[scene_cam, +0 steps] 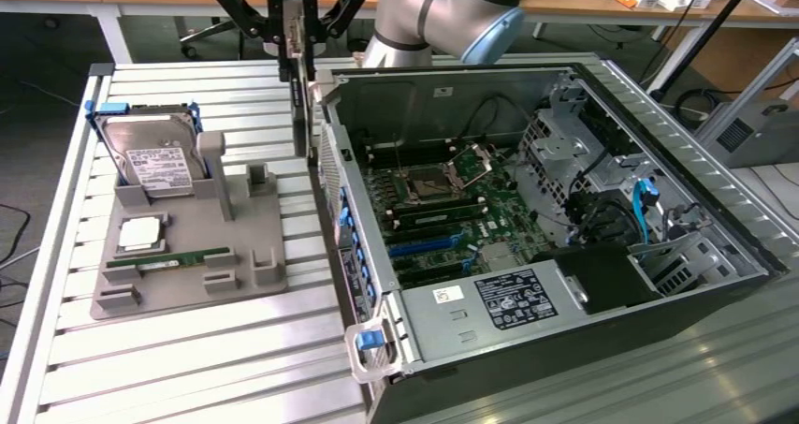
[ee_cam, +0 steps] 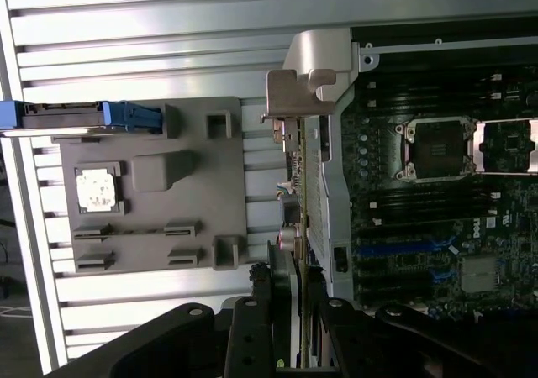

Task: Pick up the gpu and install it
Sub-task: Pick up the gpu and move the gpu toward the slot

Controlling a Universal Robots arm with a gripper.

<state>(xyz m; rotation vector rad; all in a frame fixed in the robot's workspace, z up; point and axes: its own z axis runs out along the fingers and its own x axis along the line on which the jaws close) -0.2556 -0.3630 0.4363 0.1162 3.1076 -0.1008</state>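
The gpu (scene_cam: 299,115) hangs edge-on as a thin dark card, clear of the table, between the grey tray and the open computer case (scene_cam: 327,153). My gripper (scene_cam: 296,45) is shut on its upper end. In the wrist view the gpu (ee_cam: 294,193) runs as a narrow strip out from between my fingers (ee_cam: 252,319), with its silvery bracket (ee_cam: 307,80) at the far end. The card sits just outside the case's side wall, over the slatted table. The motherboard (scene_cam: 462,209) lies exposed inside the case, with blue slots (ee_cam: 403,245) on it.
The grey tray (scene_cam: 187,284) on the exterior view's left holds a hard drive (scene_cam: 156,157) in a blue frame, a silver processor (scene_cam: 140,234) and a green memory stick (scene_cam: 168,257). A power supply (scene_cam: 512,298) and a drive cage (scene_cam: 649,209) stand in the case.
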